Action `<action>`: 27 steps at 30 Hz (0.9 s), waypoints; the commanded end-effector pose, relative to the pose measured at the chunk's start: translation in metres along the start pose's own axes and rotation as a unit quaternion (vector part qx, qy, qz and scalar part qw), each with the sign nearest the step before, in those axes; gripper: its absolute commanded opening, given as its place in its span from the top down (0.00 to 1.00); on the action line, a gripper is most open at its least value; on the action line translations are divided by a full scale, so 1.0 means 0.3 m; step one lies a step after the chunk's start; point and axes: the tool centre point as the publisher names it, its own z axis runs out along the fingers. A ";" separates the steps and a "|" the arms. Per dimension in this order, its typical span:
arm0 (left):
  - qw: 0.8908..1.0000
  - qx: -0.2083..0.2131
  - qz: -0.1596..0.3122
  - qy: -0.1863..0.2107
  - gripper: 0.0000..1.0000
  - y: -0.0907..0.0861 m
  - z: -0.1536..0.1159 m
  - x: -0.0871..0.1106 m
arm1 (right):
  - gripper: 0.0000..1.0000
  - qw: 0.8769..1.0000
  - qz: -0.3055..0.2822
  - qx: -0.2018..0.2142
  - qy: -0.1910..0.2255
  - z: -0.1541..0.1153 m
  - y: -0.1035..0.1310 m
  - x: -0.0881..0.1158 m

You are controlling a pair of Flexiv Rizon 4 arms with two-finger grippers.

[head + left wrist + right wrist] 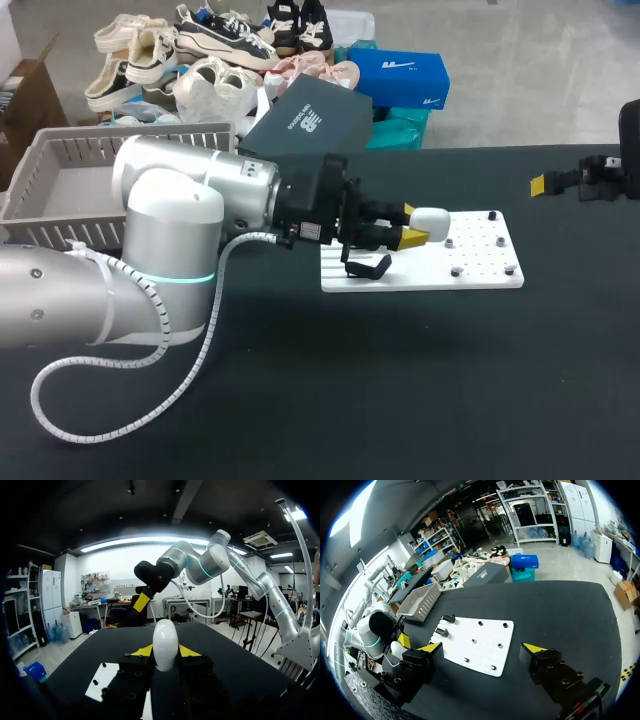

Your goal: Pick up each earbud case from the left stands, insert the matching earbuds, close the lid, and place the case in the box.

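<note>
A white earbud case (431,220) hangs above the middle of the white stand plate (480,268), with my left gripper (416,226) shut on it. In the left wrist view the case (165,644) stands upright between the yellow tips, lid closed. Black stands (366,268) rise from the plate's left end, under the gripper. My right gripper (483,648) is open and empty, off the plate's (475,642) right side; in the head view it (548,183) sits at the far right. Two small whitish earbuds sit on the plate's front pegs.
A grey slatted basket (60,190) stands at the table's back left, with a dark lidded box (305,120) behind the plate. The plate's right half carries small pegs (492,216). The right arm's wrist (150,577) hangs ahead of the left gripper.
</note>
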 end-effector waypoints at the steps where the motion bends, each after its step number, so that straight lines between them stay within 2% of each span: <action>1: 1.000 -0.015 -0.006 -0.002 1.00 -0.017 0.001 0.006 | 0.00 1.000 -0.001 -0.003 0.001 0.000 -0.005 -0.001; 11: 1.000 -0.012 -0.006 0.000 1.00 -0.021 0.003 0.011 | 0.00 1.000 -0.003 -0.001 0.001 -0.004 -0.002 0.004; 14: 1.000 -0.013 -0.005 0.000 1.00 -0.017 0.001 0.014 | 0.00 1.000 -0.024 0.018 -0.005 -0.020 0.018 0.020; 20: 1.000 -0.013 -0.008 -0.004 1.00 -0.010 -0.002 0.020 | 0.00 0.997 -0.065 0.021 -0.018 -0.080 0.076 0.050; 27: 1.000 -0.014 -0.010 -0.005 1.00 -0.004 -0.007 0.030 | 0.00 0.994 -0.112 0.008 -0.012 -0.122 0.175 0.128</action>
